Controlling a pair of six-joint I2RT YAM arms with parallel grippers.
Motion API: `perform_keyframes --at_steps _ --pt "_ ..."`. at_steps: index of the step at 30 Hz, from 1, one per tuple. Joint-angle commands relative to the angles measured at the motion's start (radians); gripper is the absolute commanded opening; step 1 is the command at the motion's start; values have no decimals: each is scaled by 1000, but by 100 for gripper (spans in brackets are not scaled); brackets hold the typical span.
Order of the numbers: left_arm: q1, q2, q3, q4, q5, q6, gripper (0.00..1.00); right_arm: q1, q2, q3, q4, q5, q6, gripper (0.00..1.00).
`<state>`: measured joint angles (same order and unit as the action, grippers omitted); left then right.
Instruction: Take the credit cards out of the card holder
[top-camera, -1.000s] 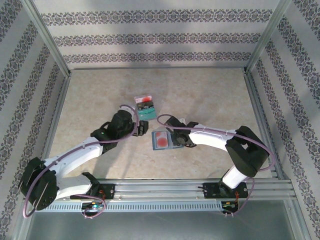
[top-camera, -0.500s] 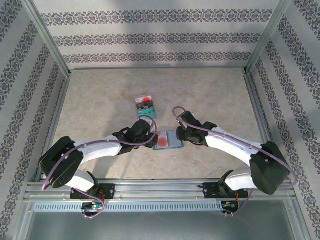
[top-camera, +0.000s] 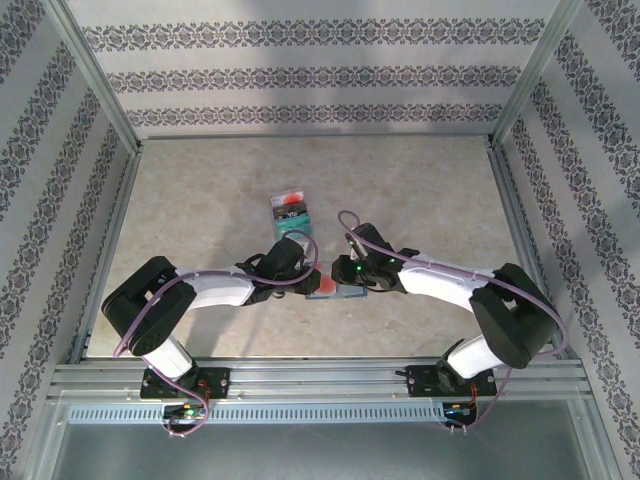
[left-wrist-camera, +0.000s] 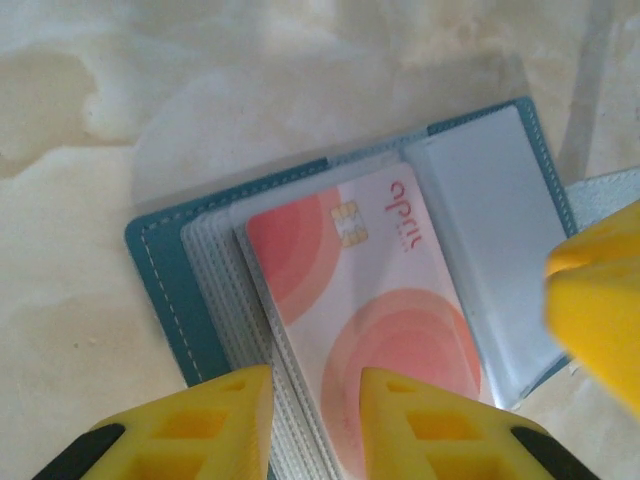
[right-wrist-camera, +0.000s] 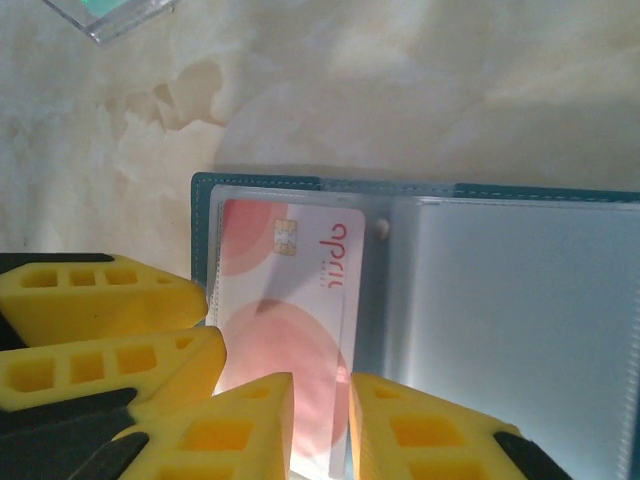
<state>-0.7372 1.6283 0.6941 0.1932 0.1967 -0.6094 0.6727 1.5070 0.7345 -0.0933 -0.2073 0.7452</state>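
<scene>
Update: since a second ago both arms have swung in and met over the card holder (left-wrist-camera: 160, 270). Before that the left gripper (left-wrist-camera: 315, 395) sat back toward 10 o'clock of it, nearer the set-aside cards (top-camera: 291, 212). That stack hasn't moved.

- Holder: on the table (top-camera: 430, 200) near centre in the top view, between the two wrists, lying open and flat. Its spread runs roughly 9–3 there.
- Pink credit card (left-wrist-camera: 370, 300): inside its clear sleeve, not out yet.
- Card axis: in the left wrist view the long axis runs about 11 to 5, chip end at 11, away from the fingers. In the right wrist view it runs near 12–6, chip end at 12.
- Left jaws: narrow slot, tips apart, astride the card's 6 o'clock end and the sleeve edges. No pinch visible.
- Right gripper (right-wrist-camera: 320, 395): same, a narrow gap over the card's 6 o'clock end, nothing clamped that I can see.

Read: this looks like setup for the pull. My guess is that one side pins the holder and the other draws the card along its long axis.
</scene>
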Motion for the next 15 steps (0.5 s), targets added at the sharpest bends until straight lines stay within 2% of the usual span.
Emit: perform_keyframes --at_steps 1,15 --pt "15 12 -7 54 28 -23 27 -20 47 -5 87 -69 33 21" --pt "21 37 2 23 42 -15 21 -50 88 -55 140 -88 73 22"
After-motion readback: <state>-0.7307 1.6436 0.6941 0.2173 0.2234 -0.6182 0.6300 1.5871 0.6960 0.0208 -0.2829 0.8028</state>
